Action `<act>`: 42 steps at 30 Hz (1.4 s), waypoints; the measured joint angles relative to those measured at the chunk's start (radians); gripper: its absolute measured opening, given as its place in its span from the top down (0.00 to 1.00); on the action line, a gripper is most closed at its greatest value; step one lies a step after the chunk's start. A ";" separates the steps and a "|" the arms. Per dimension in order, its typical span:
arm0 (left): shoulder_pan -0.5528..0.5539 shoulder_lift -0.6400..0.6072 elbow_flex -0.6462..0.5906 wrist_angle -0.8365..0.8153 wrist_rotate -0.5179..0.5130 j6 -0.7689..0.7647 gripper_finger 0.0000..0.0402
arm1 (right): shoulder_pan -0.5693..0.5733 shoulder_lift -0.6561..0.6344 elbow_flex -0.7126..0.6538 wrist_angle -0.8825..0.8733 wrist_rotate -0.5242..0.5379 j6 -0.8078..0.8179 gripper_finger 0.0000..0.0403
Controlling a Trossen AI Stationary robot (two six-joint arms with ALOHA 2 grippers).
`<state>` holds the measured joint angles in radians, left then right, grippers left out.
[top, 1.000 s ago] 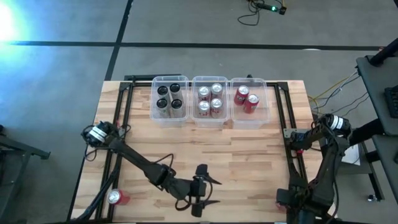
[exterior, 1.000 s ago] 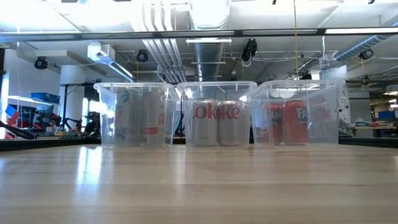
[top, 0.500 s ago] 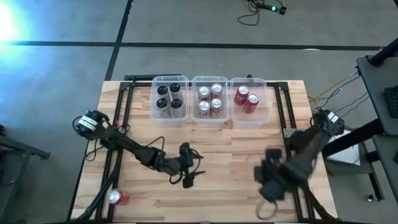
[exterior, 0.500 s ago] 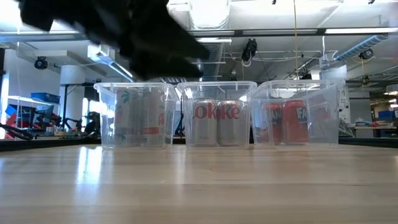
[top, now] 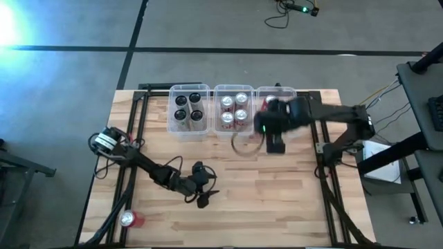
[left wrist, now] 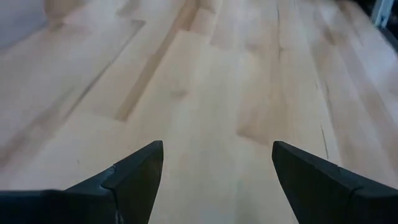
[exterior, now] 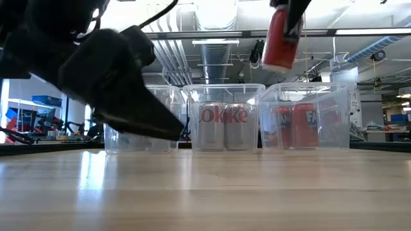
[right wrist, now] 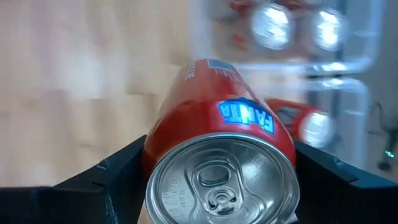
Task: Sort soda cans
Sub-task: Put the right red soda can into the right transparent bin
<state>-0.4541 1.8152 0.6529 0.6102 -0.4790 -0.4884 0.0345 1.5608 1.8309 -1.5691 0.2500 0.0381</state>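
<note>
Right gripper point(right wrist: 217, 186): clamped on red can point(right wrist: 221, 155), can between its fingers, in the air just in front of the bins.
Left gripper point(left wrist: 214, 168): spread wide, empty, over bare table point(left wrist: 205, 93).
Stray red can point(top: 130, 219): table's 8 o'clock corner.

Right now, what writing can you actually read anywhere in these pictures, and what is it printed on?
"FANTA": on the red can held in the right gripper, seen in the right wrist view.
"okke": across two silver cans in the middle bin, low view; a bin wall blurs it.
"FA": on a red can in the right-hand bin.
Print on the cans in the left-hand bin: too blurred to read.
</note>
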 joint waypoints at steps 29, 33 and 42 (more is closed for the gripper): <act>0.003 0.002 -0.094 -0.027 0.027 -0.070 0.29 | -0.488 0.092 -0.238 0.101 -0.186 -0.486 0.26; 0.002 0.002 -0.092 -0.031 0.028 -0.072 0.29 | -0.505 0.094 -0.252 0.154 -0.231 -0.550 0.26; 0.002 0.002 -0.090 -0.039 0.028 -0.055 0.29 | -0.542 0.094 -0.359 0.261 -0.273 -0.616 0.26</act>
<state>-0.4517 1.8172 0.5629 0.5709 -0.4509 -0.5436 -0.5073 1.6550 1.4723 -1.3085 -0.0233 -0.5776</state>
